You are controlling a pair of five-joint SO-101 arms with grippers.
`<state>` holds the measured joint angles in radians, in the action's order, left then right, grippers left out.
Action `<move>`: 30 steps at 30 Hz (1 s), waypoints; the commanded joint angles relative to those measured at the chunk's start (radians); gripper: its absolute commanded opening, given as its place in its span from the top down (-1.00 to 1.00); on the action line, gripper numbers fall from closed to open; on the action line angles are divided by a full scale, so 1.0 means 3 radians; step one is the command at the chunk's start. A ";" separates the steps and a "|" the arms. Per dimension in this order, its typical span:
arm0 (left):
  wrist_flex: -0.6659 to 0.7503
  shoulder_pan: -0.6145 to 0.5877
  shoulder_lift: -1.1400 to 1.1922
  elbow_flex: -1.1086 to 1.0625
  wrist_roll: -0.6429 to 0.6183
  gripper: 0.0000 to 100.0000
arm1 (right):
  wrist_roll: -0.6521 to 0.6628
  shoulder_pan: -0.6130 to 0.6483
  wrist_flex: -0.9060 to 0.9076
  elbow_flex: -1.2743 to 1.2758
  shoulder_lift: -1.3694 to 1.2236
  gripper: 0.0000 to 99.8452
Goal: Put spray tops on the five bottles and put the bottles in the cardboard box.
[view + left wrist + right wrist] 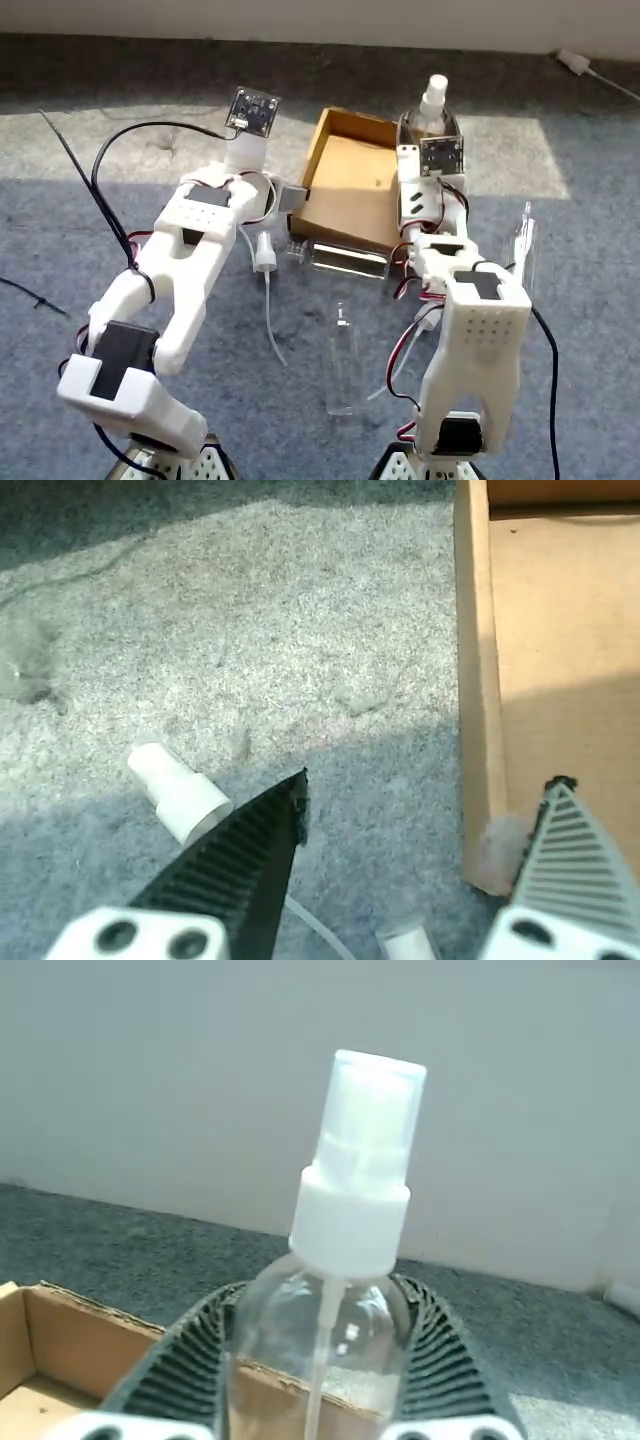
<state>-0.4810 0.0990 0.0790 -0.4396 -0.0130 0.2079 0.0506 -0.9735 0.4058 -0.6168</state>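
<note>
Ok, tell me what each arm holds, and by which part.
Right end effector: a clear bottle with its spray top on, gripped around the body just below the neck. Left end effector: open, nothing held.

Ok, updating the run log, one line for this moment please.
right jaws: shut on capped bottle beside box | left jaws: open near loose spray top

The bench (600, 350) wears speckled grey-blue carpet, sunlit paler towards twelve o'clock. The open brown cardboard box (350, 190) is plain tan. The clear plastic bottle (320, 1360) carries a white spray top (355, 1190). The right tool (320, 1320) has black ribbed fingers. The left tool (430, 783) has one black ribbed finger and one pale grey. The left arm (180, 260) and right arm (480, 340) are white with black motors.
</note>
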 commanded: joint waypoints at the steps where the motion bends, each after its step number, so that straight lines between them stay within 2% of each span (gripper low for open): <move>1: 0.0066 -0.0023 -0.0008 0.0161 0.0015 0.35 | -0.0026 -0.0049 -0.0079 -0.0023 0.0095 0.73; 14: 0.0066 -0.0023 -0.0008 0.0171 0.0015 0.35 | -0.0015 -0.0049 -0.0090 -0.0023 0.0100 0.68; 19: 0.0066 -0.0023 -0.0008 0.0176 0.0015 0.35 | -0.0015 -0.0049 -0.0084 -0.0023 0.0100 0.53; 30: 0.0066 -0.0023 -0.0008 0.0171 0.0015 0.35 | -0.0015 -0.0054 -0.0090 -0.0038 0.0105 0.53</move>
<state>-0.4810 0.1005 0.0790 -0.4396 -0.0130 0.2079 0.0476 -0.9766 0.4058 -0.6168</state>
